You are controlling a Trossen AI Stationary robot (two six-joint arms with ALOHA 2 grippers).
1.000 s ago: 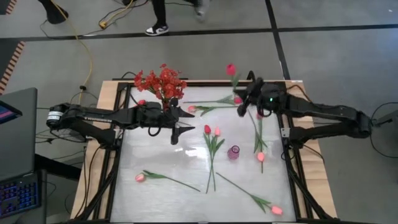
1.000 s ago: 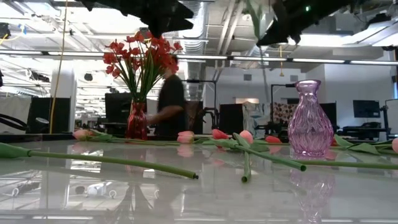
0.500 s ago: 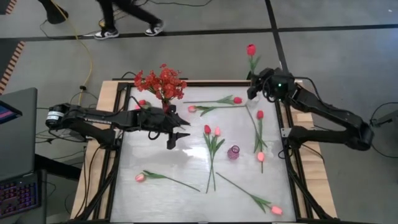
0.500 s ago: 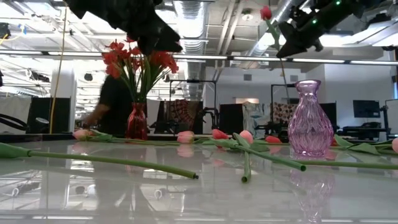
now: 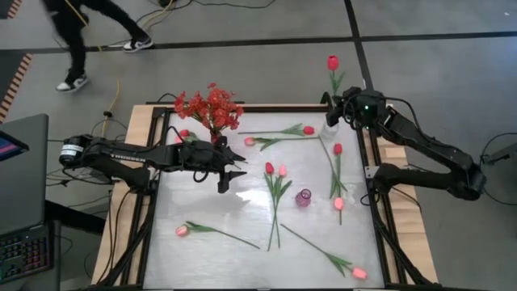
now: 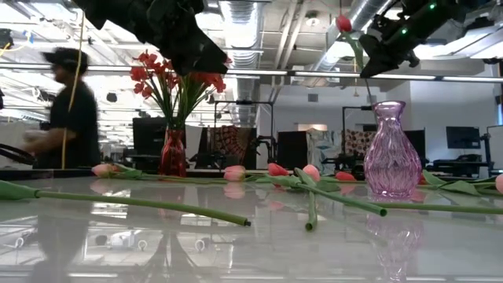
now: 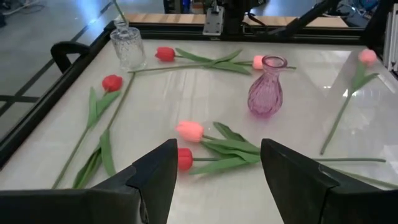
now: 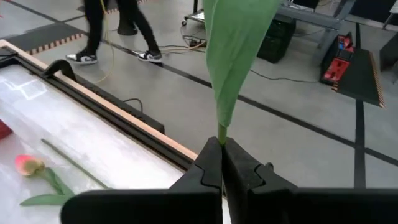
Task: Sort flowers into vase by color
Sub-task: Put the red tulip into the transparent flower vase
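My right gripper (image 5: 330, 108) hangs over the table's far right corner, shut on a red tulip (image 5: 333, 62). The bloom (image 6: 343, 23) stands above the fingers. Below it is a clear glass vase (image 7: 127, 48), and a green stem enters its mouth. My left gripper (image 5: 231, 175) hovers open above the table's left half, with a pink tulip (image 7: 189, 130) and a red tulip (image 7: 184, 158) lying beyond its fingers. Loose red and pink tulips lie flat around a purple vase (image 5: 303, 198). A red vase (image 6: 174, 152) at the far left holds bushy red blossoms (image 5: 210, 107). My right gripper pinches the tulip's green stem (image 8: 221, 132) between its two fingers, just under a long leaf (image 8: 235, 50). The fingers come roughly level from the table's right side and lie across the stem. The tulip is tilted, its bloom uppermost and past the table's far edge.
Black frame rails (image 5: 380, 210) edge the white tabletop. A person (image 6: 67, 110) walks behind the table's far side. Cables and a laptop (image 5: 20, 202) lie off the left side. Bare tabletop shows in front of the left gripper's near side (image 5: 234, 206).
My right gripper has swung toward the table's far right corner with the red tulip and turned. The bloom now sits beyond the far edge, above the clear vase. My left gripper has sunk a little, still open. The person has walked to the left behind the table.
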